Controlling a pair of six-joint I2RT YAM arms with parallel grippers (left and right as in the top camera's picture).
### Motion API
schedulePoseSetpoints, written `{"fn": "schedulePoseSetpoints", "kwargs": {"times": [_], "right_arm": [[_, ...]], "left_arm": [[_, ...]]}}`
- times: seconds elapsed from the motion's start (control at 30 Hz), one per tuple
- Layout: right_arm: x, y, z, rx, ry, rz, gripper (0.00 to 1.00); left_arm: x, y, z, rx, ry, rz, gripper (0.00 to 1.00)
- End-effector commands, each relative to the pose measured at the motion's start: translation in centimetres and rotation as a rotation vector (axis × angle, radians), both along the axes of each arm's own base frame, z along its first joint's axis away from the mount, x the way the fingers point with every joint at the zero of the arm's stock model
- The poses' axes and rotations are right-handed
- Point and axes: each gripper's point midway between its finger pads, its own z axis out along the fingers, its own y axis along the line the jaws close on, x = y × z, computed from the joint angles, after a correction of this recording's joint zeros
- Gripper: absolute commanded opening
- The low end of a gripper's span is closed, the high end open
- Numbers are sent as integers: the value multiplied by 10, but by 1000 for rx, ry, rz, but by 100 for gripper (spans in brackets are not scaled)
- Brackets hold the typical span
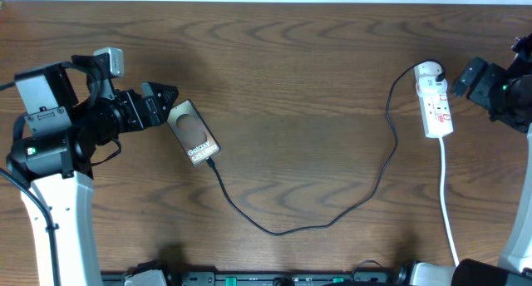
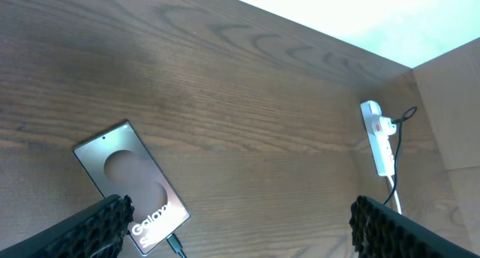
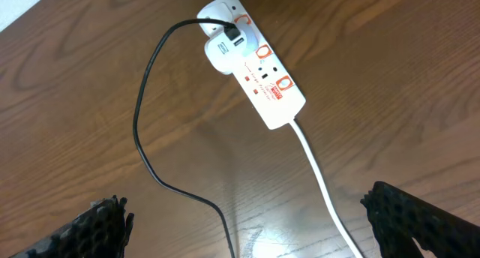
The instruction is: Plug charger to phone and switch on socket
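The phone (image 1: 193, 133) lies flat at the left of the table, its screen showing a dark oval and "Galaxy"; it also shows in the left wrist view (image 2: 131, 184). The charger cable (image 1: 332, 219) has its black tip in the phone's lower end (image 2: 176, 245) and runs to the white plug head (image 3: 229, 49) on the socket (image 1: 435, 103). The socket's red switch marks show in the right wrist view (image 3: 262, 74). My left gripper (image 1: 166, 99) is open and empty, just left of the phone. My right gripper (image 1: 461, 80) is open and empty, just right of the socket.
The socket's white lead (image 1: 447, 203) runs down to the table's front edge. A light wall or board edge (image 2: 360, 25) borders the far side of the wooden table (image 1: 299, 70). Dark equipment lies along the front edge (image 1: 274, 278).
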Motion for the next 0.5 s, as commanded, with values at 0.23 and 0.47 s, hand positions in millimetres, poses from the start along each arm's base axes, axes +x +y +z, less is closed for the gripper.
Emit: {"fn": "schedulePoseSetpoints", "kwargs": {"times": [0.23,0.47], "right_arm": [[0,3,1,12,-6,-7,99],[0,3,1,12,-6,-7,99]], "left_arm": [[1,1,-1,19,-5,-7,95],[-30,27,-27,177,146,131,95]]}}
